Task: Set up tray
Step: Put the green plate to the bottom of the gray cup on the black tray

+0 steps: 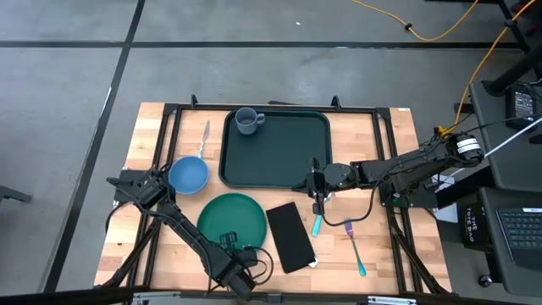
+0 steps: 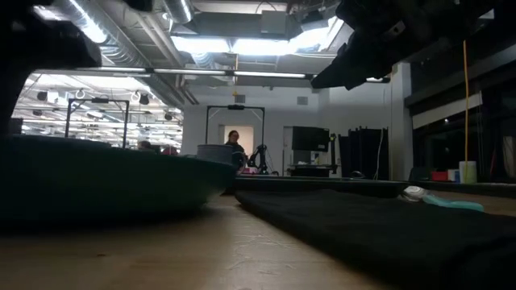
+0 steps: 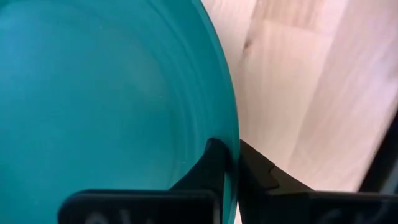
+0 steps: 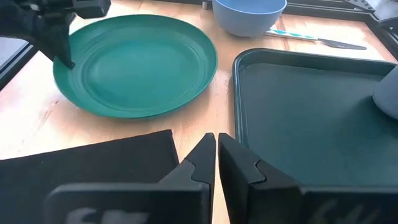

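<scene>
One tray [image 1: 275, 157], one cup [image 1: 246, 121], one plate [image 1: 233, 222], one bowl [image 1: 187, 175] and one black napkin [image 1: 290, 236] sit on a wooden table [image 1: 149, 135]. The left pincer [image 1: 227, 243] pinches the plate's rim. The right pincer [image 1: 318, 202] is pressed together, just beside the tray. The room behind is big, with bright lights.

Left gripper [image 1: 227, 243] low at near edge, fingers pinched shut; right gripper [image 1: 317, 188] mid-table right, jaws nearly closed, holding nothing.
</scene>
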`<state>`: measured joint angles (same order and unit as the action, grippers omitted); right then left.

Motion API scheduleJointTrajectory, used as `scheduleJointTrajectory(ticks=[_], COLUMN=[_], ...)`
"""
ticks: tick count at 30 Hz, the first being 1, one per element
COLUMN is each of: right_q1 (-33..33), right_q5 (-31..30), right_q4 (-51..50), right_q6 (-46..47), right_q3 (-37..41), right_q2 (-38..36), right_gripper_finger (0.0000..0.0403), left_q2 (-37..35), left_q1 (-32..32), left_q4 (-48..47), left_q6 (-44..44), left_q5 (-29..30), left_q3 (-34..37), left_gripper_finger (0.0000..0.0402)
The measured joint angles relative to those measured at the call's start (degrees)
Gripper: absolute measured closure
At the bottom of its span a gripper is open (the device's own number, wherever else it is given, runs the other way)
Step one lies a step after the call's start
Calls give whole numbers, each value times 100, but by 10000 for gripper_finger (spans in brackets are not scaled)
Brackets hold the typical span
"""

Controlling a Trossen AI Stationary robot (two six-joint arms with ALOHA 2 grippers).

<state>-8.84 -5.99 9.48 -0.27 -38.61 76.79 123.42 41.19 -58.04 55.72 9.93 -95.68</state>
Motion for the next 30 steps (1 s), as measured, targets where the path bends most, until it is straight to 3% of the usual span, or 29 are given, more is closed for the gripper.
scheduleJointTrajectory(ticks=[5,20,30], right_q1=[0,1,2], right_q5=[1,0,1], right_q4=[-35,-88,-127], right_q6=[2,151,131], right_q3=[0,0,0], right_q2=[-2,-2,-2], right_gripper_finger=[378,377,377], left_q2=[7,15,8], left_q1=[8,108,135], left_q4=[-58,-1601,-3117], left_q6=[-15,-85,-241], left_q5=[45,474,1301], left_q3=[-238,-1767,-2623], left_gripper_finger=[397,400,400])
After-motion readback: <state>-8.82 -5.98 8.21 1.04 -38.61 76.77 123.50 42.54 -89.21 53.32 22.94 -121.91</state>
